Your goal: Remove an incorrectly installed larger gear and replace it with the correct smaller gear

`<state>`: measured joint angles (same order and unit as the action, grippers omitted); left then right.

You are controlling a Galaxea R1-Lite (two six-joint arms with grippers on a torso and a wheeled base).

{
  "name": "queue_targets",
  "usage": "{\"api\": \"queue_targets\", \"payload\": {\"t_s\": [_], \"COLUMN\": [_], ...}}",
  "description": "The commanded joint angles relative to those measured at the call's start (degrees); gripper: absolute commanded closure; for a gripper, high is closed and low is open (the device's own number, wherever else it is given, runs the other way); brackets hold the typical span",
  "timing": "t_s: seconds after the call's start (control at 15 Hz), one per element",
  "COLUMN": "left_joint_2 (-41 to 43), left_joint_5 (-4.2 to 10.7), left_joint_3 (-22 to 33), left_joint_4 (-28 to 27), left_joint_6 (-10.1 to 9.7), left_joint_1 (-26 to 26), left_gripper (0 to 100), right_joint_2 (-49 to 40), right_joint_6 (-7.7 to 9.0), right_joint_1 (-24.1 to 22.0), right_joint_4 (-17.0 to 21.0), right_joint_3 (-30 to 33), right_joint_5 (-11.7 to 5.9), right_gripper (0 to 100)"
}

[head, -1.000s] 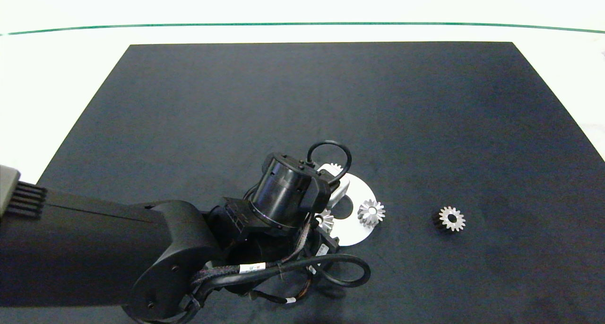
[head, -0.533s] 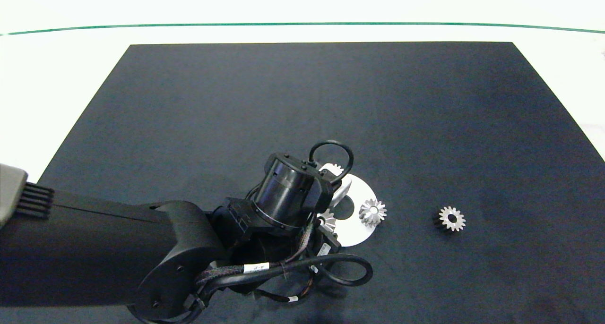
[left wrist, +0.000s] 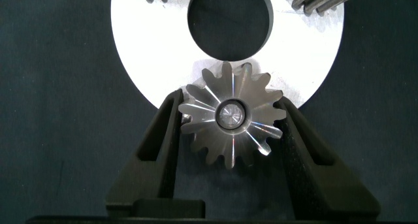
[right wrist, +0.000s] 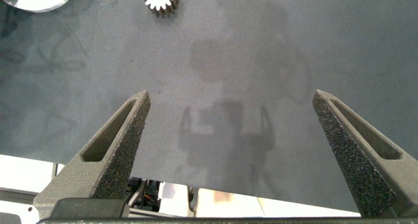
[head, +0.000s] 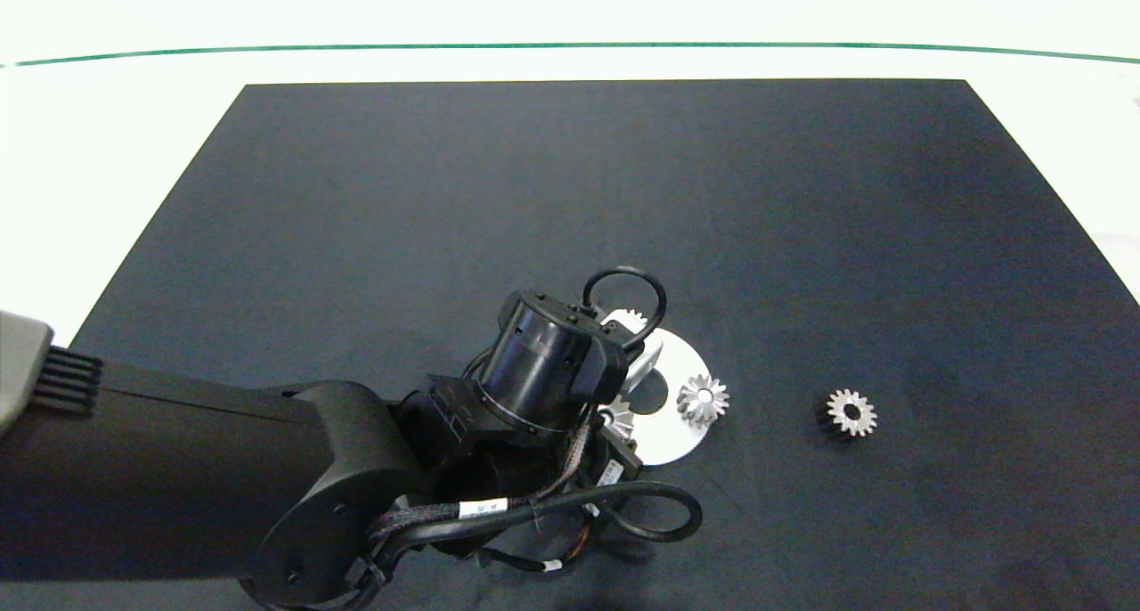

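**Left gripper on the larger gear**

The left gripper [left wrist: 232,129] has its fingers pinching the larger gear [left wrist: 232,123] at the white disc's [left wrist: 157,67] edge. The right gripper [right wrist: 232,113], fingers spread, hovers over the mat [right wrist: 261,48]; the smaller gear [head: 850,412] lies apart.

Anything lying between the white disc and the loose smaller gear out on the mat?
No. In the head view, only bare black mat separates the white disc from the smaller gear.
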<state>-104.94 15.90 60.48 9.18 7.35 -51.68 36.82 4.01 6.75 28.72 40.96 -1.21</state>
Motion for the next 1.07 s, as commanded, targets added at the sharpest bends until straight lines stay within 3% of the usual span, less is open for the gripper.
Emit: {"api": "queue_targets", "payload": {"t_s": [0.07,0.27,1.07], "left_joint_2": [-0.2,-0.2,0.5], "left_joint_5": [0.1,0.1,0.1], "left_joint_3": [-0.1,0.0,0.3], "left_joint_4": [0.0,0.0,-0.7], "left_joint_6": [0.12,-0.06,-0.06], "left_joint_1": [0.0,0.0,-0.7], "left_gripper": [70,75,75], "right_joint_2": [0.0,-0.2,-0.3], "right_joint_6": [0.03,0.03,0.03], "right_joint_1": [0.0,0.0,0.0], "right_joint_4": [0.1,0.2,0.1], "right_joint_3": [-0.1,-0.1,0.0], "right_joint_5": [-0.02,-0.02,-0.02], "right_gripper": [0,0,0]}}
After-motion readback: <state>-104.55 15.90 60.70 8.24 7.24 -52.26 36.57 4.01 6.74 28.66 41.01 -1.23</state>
